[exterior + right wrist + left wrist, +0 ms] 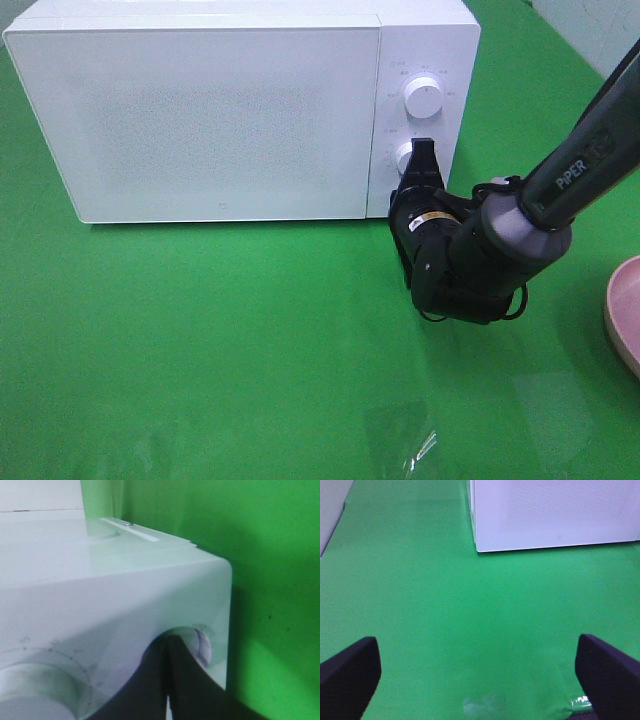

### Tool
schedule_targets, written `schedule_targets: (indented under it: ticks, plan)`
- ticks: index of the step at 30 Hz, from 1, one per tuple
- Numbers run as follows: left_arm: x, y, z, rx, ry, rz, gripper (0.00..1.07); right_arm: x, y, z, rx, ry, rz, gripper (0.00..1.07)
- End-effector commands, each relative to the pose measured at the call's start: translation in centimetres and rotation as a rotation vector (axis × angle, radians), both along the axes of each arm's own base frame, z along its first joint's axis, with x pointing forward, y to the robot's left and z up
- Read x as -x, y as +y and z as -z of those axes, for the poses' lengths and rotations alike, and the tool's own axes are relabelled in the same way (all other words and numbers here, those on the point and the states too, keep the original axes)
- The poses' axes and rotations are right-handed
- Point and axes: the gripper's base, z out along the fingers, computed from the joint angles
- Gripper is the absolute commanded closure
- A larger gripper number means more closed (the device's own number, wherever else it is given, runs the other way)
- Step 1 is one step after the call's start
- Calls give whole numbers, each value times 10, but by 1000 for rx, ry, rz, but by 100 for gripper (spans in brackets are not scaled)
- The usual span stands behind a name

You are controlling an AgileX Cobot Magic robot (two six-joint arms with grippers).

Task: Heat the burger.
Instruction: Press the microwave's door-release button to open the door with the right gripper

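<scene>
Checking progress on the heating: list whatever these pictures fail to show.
Burger: in no view; the shut, opaque microwave hides its inside.
Lower dial: high view, right gripper covers it; setting unreadable.
Pink plate: cut off by the high view's right edge.

I see a white microwave (440,40) with a finely speckled grey door (200,120) and a white knob (424,98), a plain green tabletop (200,350), a pink plate (625,310), and a black right pincer (424,152) on a dark grey arm (585,160) lettered white.
</scene>
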Motion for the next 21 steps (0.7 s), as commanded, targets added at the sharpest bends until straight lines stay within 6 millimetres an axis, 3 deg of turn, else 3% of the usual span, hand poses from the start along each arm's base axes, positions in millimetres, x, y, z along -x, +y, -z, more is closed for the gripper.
schedule_targets:
  ticks: [1, 21]
  plan:
    - [2, 0, -1, 5, -29, 1, 9, -32, -4, -37, 3, -282, 1, 107]
    - [2, 0, -1, 5, -29, 1, 9, -37, -7, -36, 26, -247, -18, 107]
